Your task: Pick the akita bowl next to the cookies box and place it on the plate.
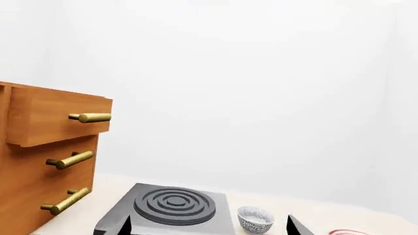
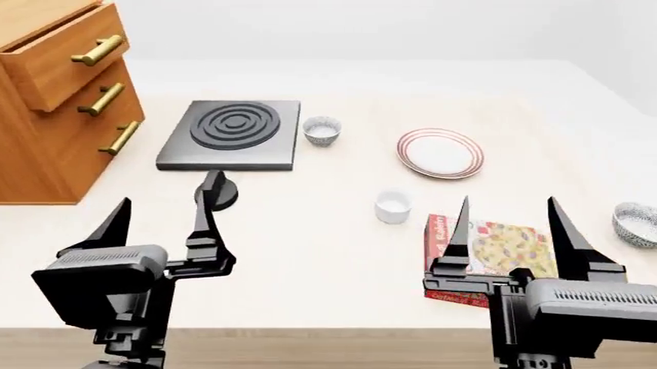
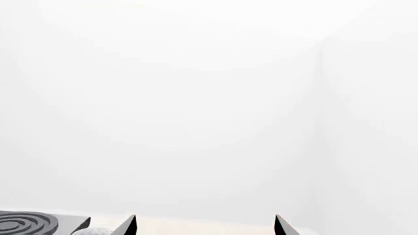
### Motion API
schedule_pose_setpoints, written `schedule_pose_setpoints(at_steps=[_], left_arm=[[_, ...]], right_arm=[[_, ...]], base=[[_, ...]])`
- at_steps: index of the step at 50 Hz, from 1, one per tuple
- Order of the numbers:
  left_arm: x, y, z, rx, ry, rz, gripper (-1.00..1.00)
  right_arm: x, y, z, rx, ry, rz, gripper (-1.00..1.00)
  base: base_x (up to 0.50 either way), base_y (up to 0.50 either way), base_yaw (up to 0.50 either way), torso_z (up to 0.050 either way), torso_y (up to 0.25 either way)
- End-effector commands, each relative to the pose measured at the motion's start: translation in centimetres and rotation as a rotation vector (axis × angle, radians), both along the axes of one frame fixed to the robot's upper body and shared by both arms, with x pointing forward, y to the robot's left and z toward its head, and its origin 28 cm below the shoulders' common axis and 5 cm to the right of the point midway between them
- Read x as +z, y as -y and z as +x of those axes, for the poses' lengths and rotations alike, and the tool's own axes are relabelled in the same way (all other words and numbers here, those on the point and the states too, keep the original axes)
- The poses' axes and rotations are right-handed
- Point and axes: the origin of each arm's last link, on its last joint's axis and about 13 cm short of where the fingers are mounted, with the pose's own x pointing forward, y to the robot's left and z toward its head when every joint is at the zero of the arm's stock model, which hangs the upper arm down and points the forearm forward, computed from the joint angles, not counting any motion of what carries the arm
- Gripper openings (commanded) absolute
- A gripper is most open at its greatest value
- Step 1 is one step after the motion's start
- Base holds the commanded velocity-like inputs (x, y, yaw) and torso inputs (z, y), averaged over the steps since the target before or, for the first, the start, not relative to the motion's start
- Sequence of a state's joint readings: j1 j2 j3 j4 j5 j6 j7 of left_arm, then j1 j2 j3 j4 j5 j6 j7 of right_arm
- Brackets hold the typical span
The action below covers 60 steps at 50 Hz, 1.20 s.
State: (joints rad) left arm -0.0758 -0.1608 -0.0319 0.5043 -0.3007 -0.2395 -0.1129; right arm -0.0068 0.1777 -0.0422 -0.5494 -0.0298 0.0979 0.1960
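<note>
Head view, akita bowl (image 2: 636, 223): on the table, just right of the cookies box (image 2: 491, 254), apart from the plate (image 2: 441, 152).
Head view, left gripper (image 2: 159, 219): fingers spread, empty.
Head view, right gripper (image 2: 510, 223): fingers spread, empty, over the box.
Left wrist view: second speckled bowl (image 1: 255, 219) beside the stove (image 1: 171, 208).
Right wrist view: mostly white wall.

A pale cream table (image 2: 308, 231) is seen bearing everything. Toward its far left, a dark stove plate (image 2: 231, 134) is laid beside a wooden drawer cabinet (image 2: 57, 115), with a speckled bowl (image 2: 321, 130) just to the right of the stove and the plate (image 2: 441, 152) further right. Nearer, a plain white cup (image 2: 392, 207) is set just beside the cookies box (image 2: 491, 254), and the akita bowl (image 2: 636, 223) is placed near the box at the right edge.
</note>
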Motion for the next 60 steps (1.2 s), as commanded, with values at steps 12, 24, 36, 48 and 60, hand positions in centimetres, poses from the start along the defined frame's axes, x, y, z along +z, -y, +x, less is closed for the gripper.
schedule_pose_setpoints(at_steps=[12,24,36,48,60], left_arm=[[-0.09,-0.12,-0.27,0.005,0.007,-0.011,1.0],[-0.1,-0.14,-0.32,0.004,0.007,-0.011,1.0],[-0.12,-0.11,-0.35,-0.002,0.007,-0.013,1.0],[-0.07,-0.11,-0.27,-0.002,0.008,-0.016,1.0],[-0.03,0.01,-0.18,-0.008,-0.002,-0.019,1.0]], right_arm=[[-0.3,0.1,-0.35,0.021,-0.002,-0.006,1.0],[-0.41,0.07,-0.43,0.041,-0.004,-0.012,1.0],[-0.4,0.09,-0.48,0.055,-0.003,-0.008,1.0],[-0.56,0.16,-0.28,0.071,-0.03,0.013,1.0],[-0.42,0.33,-0.37,0.066,0.003,0.016,1.0]], base=[[0.0,-0.5,0.0,0.0,0.0],[0.0,-0.5,0.0,0.0,0.0],[0.0,-0.5,0.0,0.0,0.0],[0.0,-0.37,0.0,0.0,0.0],[0.0,0.0,0.0,0.0,0.0]])
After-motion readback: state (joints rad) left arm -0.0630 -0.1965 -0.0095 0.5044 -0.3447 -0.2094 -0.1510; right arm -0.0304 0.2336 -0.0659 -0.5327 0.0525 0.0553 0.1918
